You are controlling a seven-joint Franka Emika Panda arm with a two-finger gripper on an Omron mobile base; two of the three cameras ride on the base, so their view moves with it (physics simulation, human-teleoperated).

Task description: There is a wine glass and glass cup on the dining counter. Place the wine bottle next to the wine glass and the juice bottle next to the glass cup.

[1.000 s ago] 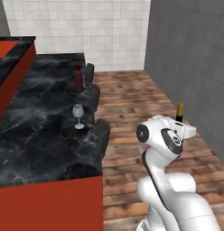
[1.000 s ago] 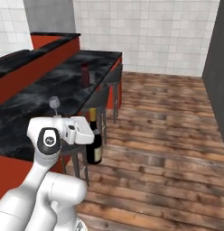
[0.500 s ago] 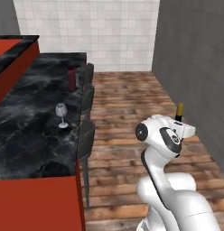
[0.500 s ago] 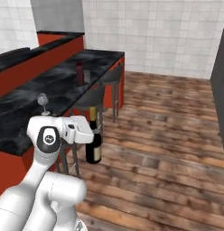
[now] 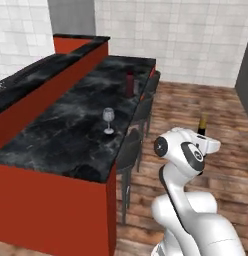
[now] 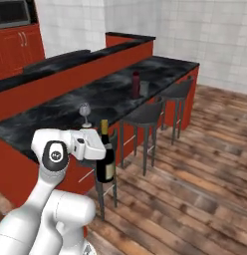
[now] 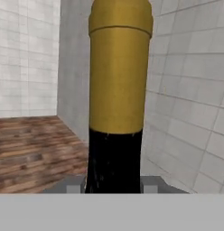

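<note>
The slim near-black wine bottle (image 6: 105, 158) with its gold-yellow top stands upright, pinched in the gripper (image 6: 98, 149), off the black marble counter (image 6: 120, 94) beside it.

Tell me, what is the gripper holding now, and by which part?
The gripper holds the wine bottle upright, by its neck, just below the gold top.

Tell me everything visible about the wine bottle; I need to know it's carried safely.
The wine bottle is slim, near-black and glossy like glass, with a narrow neck under a gold-yellow foil top and a small yellowish label low on its body. It stands upright in the air, clamped in the pincer, over the wood floor beside the dining counter, touching nothing else. The hand view shows its gold top and black neck close up.
</note>
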